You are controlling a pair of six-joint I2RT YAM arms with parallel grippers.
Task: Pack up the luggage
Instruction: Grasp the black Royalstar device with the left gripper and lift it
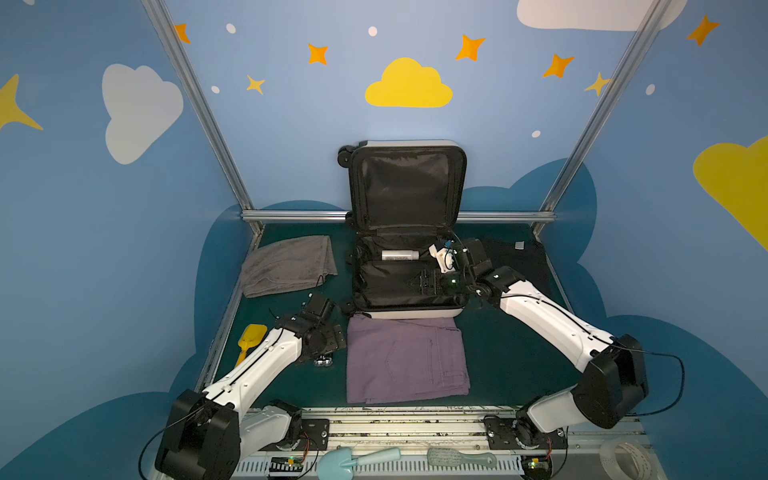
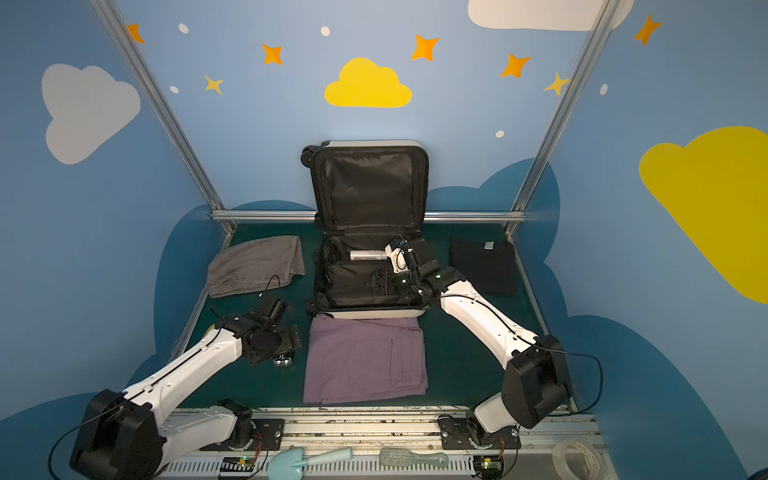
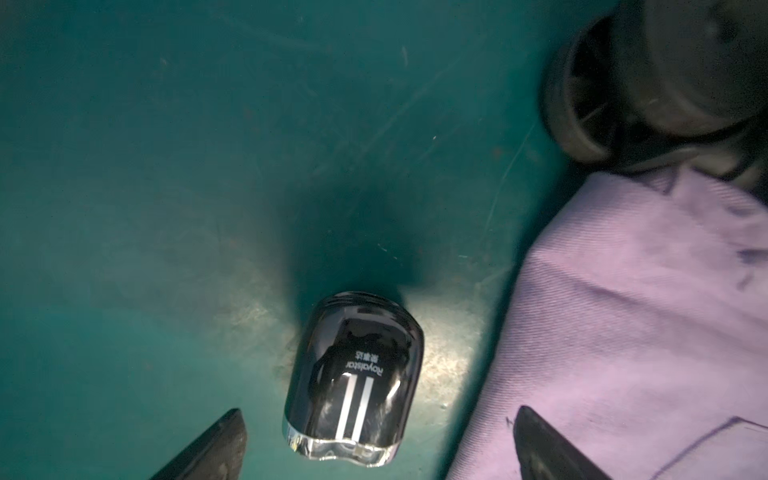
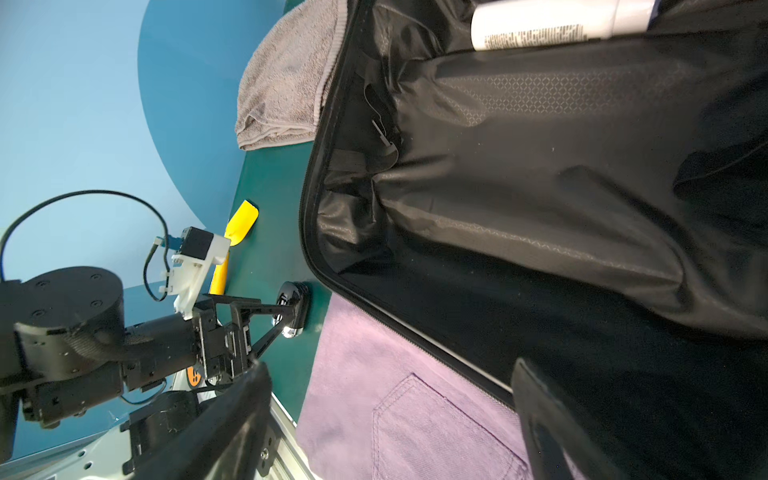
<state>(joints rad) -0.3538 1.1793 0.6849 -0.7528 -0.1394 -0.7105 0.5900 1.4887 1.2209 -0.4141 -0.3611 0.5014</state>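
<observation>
L gripper (image 3: 378, 411) is spread wide astride small glossy black gadget (image 3: 353, 374), laid on table (image 3: 166, 187) beside purple trousers (image 3: 644, 311), prob. lined up for pick. R gripper (image 4: 390, 370) is held open, empty, inside luggage (image 1: 411, 313), which is set open at table's rear-mid edge. White bottle (image 1: 401, 254) is already packed.

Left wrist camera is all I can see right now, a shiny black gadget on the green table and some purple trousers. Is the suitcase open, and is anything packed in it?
Observer: The suitcase lies open, its lid standing upright at the back.
Operator: Anything inside?
Observer: One white bottle lies in the bottom half, near the hinge.
Operator: Where's the other arm?
Observer: The right gripper hangs over the suitcase's bottom half, open and empty.
</observation>
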